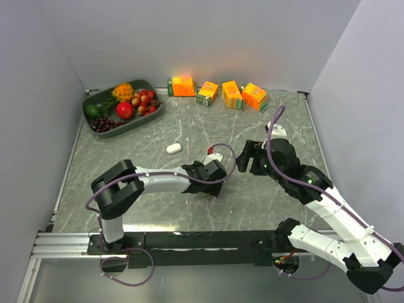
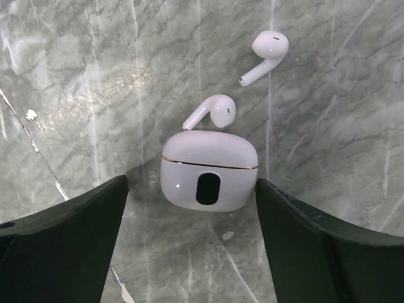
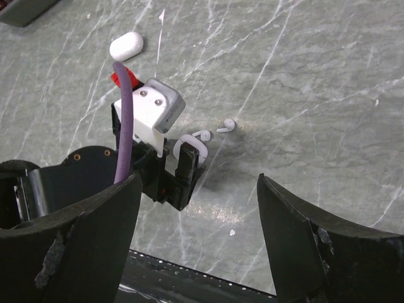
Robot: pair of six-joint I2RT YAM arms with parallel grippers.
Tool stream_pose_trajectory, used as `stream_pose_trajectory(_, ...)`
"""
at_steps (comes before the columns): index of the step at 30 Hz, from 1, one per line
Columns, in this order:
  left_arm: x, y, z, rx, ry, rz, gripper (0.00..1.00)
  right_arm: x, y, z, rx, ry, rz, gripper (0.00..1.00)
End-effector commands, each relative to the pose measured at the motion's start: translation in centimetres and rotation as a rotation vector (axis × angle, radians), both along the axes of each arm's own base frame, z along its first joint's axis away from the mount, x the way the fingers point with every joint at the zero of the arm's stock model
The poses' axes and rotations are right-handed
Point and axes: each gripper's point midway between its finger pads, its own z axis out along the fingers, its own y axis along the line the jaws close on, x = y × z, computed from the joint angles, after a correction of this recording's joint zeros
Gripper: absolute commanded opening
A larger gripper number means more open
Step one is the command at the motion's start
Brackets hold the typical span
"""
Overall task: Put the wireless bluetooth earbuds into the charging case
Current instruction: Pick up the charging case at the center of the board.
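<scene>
The white charging case [image 2: 208,170], lid shut, with a black oval window, lies on the marble table. Two white earbuds lie just beyond it, one touching its far edge [image 2: 214,110] and one farther right [image 2: 268,50]. My left gripper [image 2: 191,189] is open, with its fingertips on either side of the case and a gap on the left side only. In the right wrist view the case [image 3: 196,142] shows between the left fingers, with the earbuds [image 3: 226,126] beside it. My right gripper [image 3: 196,208] is open and empty, above the table to the right of the left gripper [image 1: 213,173].
A small white oval object [image 1: 173,148] lies left of the grippers. A grey tray [image 1: 95,101] of fruit stands at the back left. Several orange juice cartons [image 1: 218,93] line the back wall. Walls close in the table on three sides.
</scene>
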Motion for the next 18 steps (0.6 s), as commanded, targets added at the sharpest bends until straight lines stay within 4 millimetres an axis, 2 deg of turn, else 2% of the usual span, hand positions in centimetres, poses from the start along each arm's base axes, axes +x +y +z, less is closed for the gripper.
stream_pose_trajectory(1,0.8,-0.7,0.1,-0.007,0.000,-0.042,0.84,0.3,0.3,0.8,0.024,-0.026,0.012,0.81)
stream_pose_trajectory(11,0.0,-1.2,-0.4,-0.038,0.035,-0.083,0.64,0.5,0.3,0.6,0.022,-0.022,0.011,0.81)
stream_pose_trajectory(14,-0.3,-1.2,-0.5,-0.046,0.042,-0.086,0.47,0.5,0.3,0.8,0.024,-0.024,0.010,0.81)
stream_pose_trajectory(15,-0.2,-1.2,-0.2,-0.057,0.038,-0.081,0.37,0.5,0.3,0.8,0.024,-0.024,0.011,0.81)
stream_pose_trajectory(17,-0.2,-0.8,-0.1,-0.060,0.026,-0.072,0.25,0.5,0.3,1.4,0.030,-0.034,0.013,0.81)
stream_pose_trajectory(18,-0.1,-1.0,1.0,-0.095,0.005,-0.064,0.15,0.5,0.3,1.5,0.031,-0.035,0.014,0.81)
